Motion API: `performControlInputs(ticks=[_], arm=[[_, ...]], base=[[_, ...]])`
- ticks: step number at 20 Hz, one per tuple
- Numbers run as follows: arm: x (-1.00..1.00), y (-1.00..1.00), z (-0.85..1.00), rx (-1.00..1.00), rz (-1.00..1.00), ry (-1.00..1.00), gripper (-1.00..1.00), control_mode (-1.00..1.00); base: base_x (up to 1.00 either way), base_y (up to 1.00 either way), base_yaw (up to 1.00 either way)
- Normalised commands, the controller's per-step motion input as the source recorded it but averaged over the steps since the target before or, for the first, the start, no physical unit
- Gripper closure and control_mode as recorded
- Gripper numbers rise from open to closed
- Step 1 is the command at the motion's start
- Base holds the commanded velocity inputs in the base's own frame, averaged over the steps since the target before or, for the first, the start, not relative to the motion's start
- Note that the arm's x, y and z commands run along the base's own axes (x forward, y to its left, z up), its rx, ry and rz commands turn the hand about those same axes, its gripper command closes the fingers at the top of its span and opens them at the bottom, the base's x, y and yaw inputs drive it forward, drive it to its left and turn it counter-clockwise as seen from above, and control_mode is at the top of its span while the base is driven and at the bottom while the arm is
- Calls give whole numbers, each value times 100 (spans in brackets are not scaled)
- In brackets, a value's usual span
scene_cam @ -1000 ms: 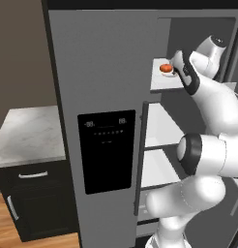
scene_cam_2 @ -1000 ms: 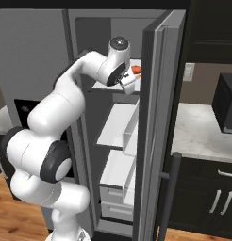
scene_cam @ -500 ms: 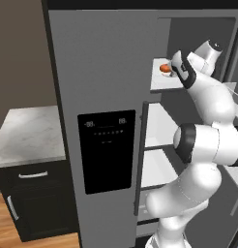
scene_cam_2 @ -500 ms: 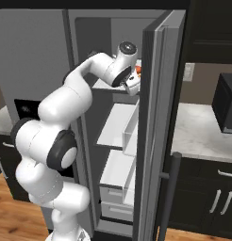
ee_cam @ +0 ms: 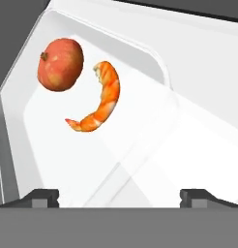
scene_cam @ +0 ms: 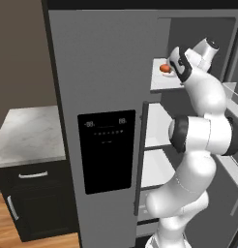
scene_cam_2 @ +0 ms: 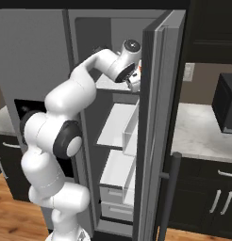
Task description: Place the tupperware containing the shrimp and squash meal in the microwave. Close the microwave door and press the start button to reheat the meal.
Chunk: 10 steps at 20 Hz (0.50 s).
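Observation:
The tupperware (ee_cam: 53,145), a shallow translucent tray, lies on the top shelf of the open refrigerator. In it are a round red-orange squash (ee_cam: 60,64) and a curved orange shrimp (ee_cam: 99,99). My gripper (ee_cam: 123,199) is open just short of the tray's near rim, one fingertip at each side and nothing between them. From the left base view the squash (scene_cam: 165,69) shows on the shelf right beside my gripper (scene_cam: 177,73). In the right base view my gripper (scene_cam_2: 135,79) is tucked behind the fridge door's edge. The black microwave (scene_cam_2: 226,104) stands on the counter at far right.
The refrigerator's right door (scene_cam_2: 155,122) stands open close beside my wrist. The left door with its black dispenser panel (scene_cam: 106,151) is shut. White shelves (scene_cam_2: 117,124) and drawers sit below the top shelf. White-topped counters (scene_cam: 24,138) flank the fridge.
My wrist has pushed a little deeper toward the top shelf and the tray, and the elbow has swung with it. The jaws stayed open.

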Motion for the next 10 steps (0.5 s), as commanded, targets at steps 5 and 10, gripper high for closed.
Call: performControlInputs(ticks=[5, 10], arm=[[44, 0, -3, 0, 4, 3, -100, -100], [36, 0, -28, 0, 5, 10, -100, -100]], base=[[0, 0, 0], [0, 0, 0]])
